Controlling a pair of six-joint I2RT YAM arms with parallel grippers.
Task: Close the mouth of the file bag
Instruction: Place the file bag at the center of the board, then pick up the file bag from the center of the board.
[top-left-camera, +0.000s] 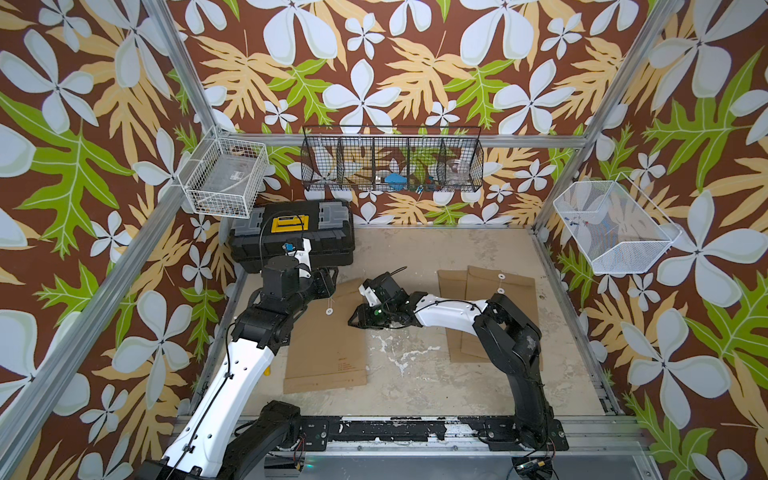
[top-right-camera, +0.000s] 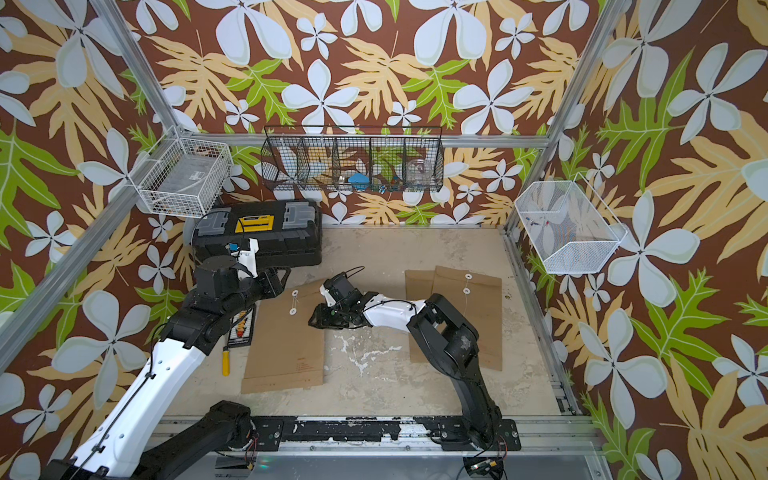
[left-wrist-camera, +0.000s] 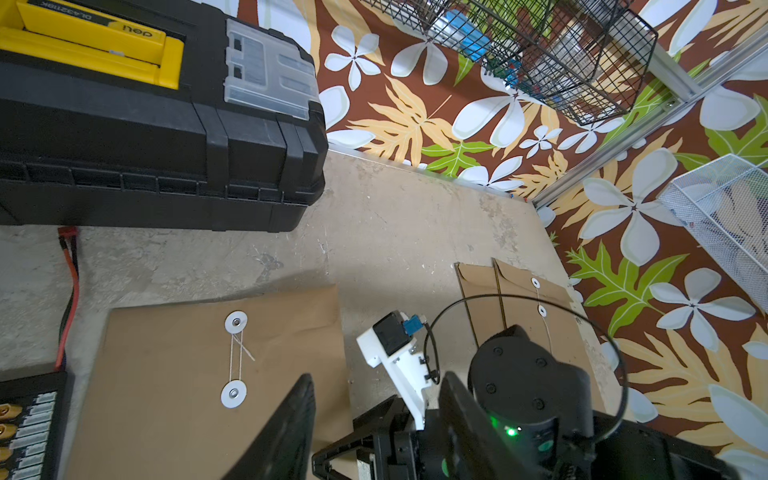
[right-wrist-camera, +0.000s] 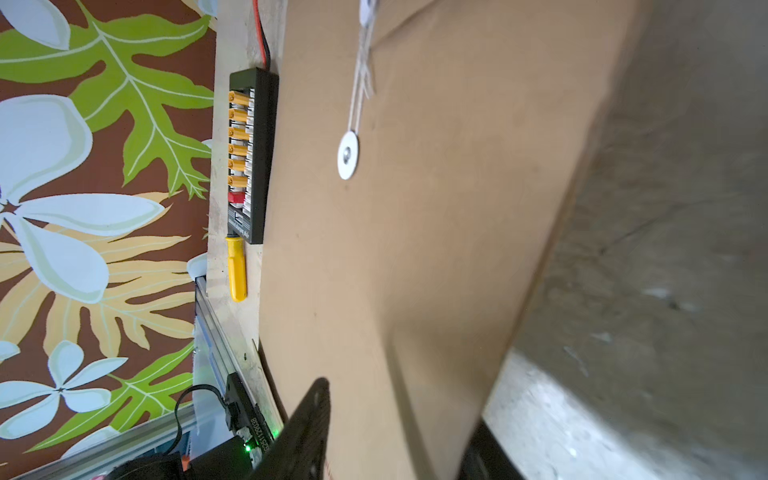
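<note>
Counting three brown file bags on the counter (top-left-camera: 415, 365): the task's file bag (top-left-camera: 328, 345) flat at left centre, flap at the far end, string (left-wrist-camera: 235, 357) run between its two white discs (left-wrist-camera: 236, 322); two other file bags (top-left-camera: 498, 307) overlapping at the right, partly under the right arm. Two hands in play. Down low at the file bag's right edge, right hand (top-left-camera: 354, 320), fingers part open around that edge in the right wrist view, nothing clamped. Above the bag's far end, left hand (top-right-camera: 280, 278), fingers parted, empty. One black toolbox (top-left-camera: 291, 232) with a yellow latch at far left. One charging board (top-right-camera: 242, 328) with a row of yellow plugs just left of the bag, one yellow-handled tool (top-right-camera: 225, 361) at its near end. Three baskets on the walls: white wire basket (top-left-camera: 224, 183) at left, black basket (top-left-camera: 390, 164) with five compartments on the far wall, white mesh basket (top-left-camera: 615, 228) at right. Worn beige counter, flecked with white. Brown wallpaper (top-left-camera: 374, 62) with white flowers, green and tan leaves. Aluminium frame (top-left-camera: 395, 139) all around.
</note>
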